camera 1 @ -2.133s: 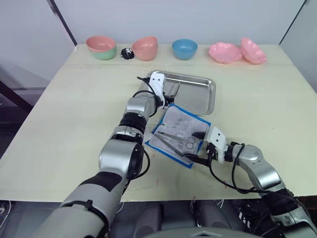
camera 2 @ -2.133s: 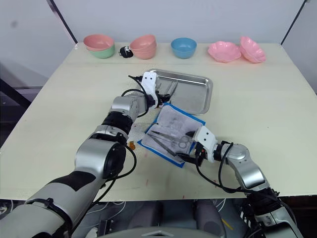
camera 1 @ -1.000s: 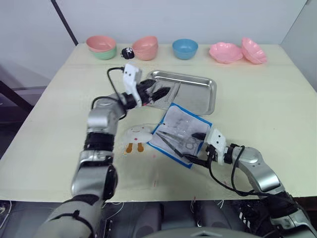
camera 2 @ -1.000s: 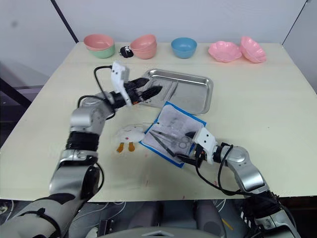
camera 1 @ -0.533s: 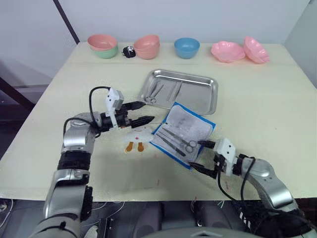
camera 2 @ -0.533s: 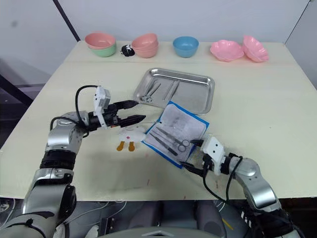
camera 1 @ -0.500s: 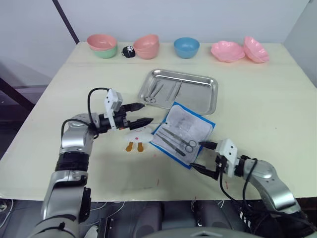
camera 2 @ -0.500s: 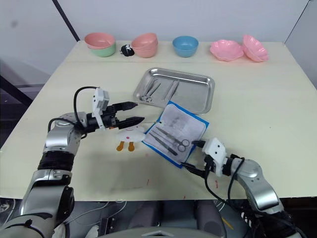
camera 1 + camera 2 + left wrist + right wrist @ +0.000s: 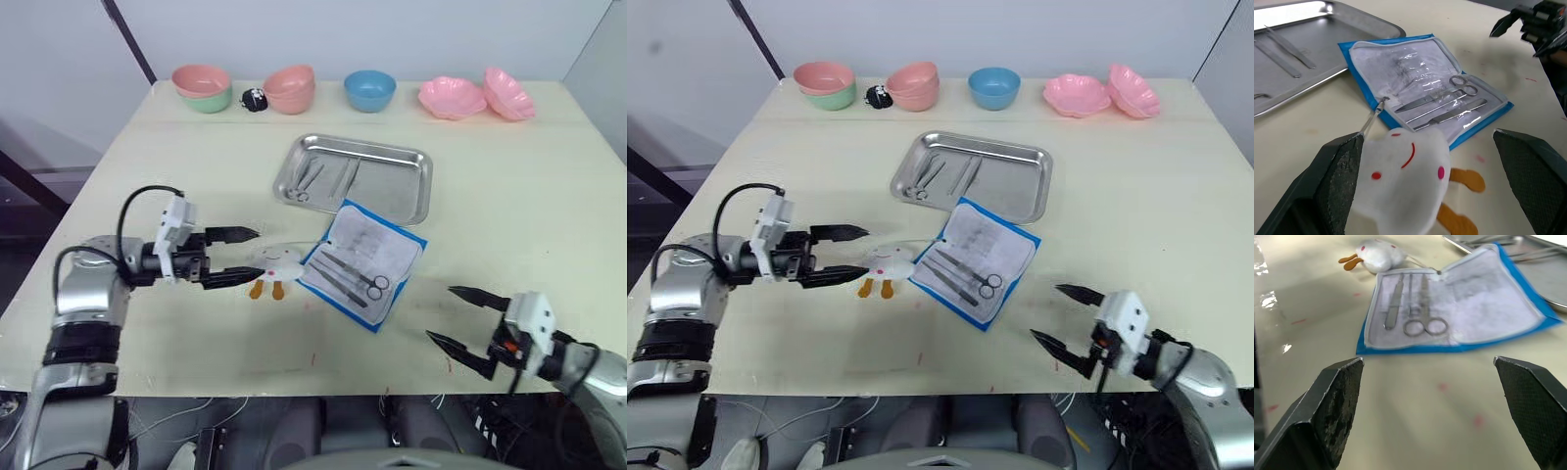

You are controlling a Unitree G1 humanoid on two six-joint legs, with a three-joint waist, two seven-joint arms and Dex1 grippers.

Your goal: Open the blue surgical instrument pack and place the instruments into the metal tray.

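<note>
Blue surgical instrument pack (image 9: 366, 258) lies open, scissors (image 9: 359, 280) inside; both grippers, left (image 9: 235, 256) and right (image 9: 462, 314), spread empty; approach ring handles squarely.

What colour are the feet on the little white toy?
Orange. The white toy has orange feet, clearest in the left wrist view.

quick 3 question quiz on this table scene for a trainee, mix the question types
1. True or false: the flat blue fold-out instrument pack lies open.
2. The slim silver ring-handled scissors lie: A) in the shiny rectangular metal tray B) in the pack C) in the round blue bowl.
3. What lies between the left end effector and the pack?

Key: 1 true. 2 B. 3 the white toy with orange feet.
</note>
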